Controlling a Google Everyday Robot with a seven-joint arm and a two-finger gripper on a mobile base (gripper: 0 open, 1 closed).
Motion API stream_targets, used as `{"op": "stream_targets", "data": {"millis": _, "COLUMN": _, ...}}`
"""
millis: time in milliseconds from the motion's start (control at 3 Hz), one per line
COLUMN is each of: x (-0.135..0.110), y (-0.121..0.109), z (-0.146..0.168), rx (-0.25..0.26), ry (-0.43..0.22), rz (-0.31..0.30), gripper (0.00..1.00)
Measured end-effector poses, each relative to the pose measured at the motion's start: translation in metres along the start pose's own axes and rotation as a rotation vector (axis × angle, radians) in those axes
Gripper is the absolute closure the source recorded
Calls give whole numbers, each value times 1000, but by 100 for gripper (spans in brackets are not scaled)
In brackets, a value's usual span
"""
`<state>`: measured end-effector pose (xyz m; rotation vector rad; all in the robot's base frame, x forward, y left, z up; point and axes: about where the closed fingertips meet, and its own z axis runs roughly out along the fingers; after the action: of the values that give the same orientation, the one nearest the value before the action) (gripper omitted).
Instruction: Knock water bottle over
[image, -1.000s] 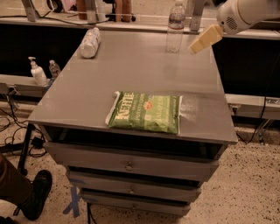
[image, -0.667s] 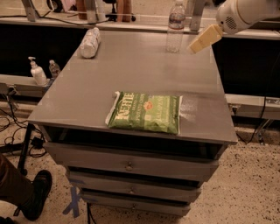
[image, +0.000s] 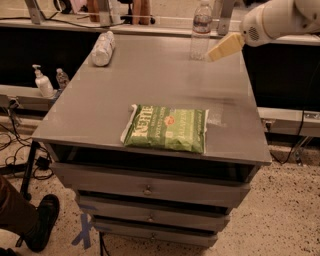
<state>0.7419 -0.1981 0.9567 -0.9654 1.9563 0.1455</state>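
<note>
The water bottle (image: 201, 29), clear with a white cap and a dark label band, stands upright at the far right of the grey tabletop (image: 150, 85). My gripper (image: 213, 55) comes in from the upper right on a white arm (image: 280, 19). Its tan fingers (image: 226, 46) are open, though they read as one wedge. The tip is well above the tabletop, just right of the bottle in this view; I cannot tell whether it touches. Nothing is held.
A green chip bag (image: 167, 128) lies flat near the front edge. A fat white wrapped roll (image: 103, 48) lies at the far left. A pump dispenser (image: 43, 82) and a small clear bottle (image: 62, 78) stand on a low shelf to the left. Drawers sit below the top.
My gripper has moved a little to the left, closer to the water bottle. The bottle still stands upright in the same spot.
</note>
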Motion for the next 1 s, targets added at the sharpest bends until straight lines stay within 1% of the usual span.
{"op": "stream_targets", "data": {"millis": 333, "x": 3, "y": -16, "z": 35, "rx": 3, "ry": -88, "rz": 98, "gripper": 0}}
{"op": "stream_targets", "data": {"millis": 667, "x": 6, "y": -33, "z": 68, "rx": 9, "ry": -184, "rz": 166, "gripper": 0}}
{"op": "stream_targets", "data": {"millis": 1000, "x": 6, "y": -47, "z": 99, "rx": 10, "ry": -260, "rz": 210, "gripper": 0}}
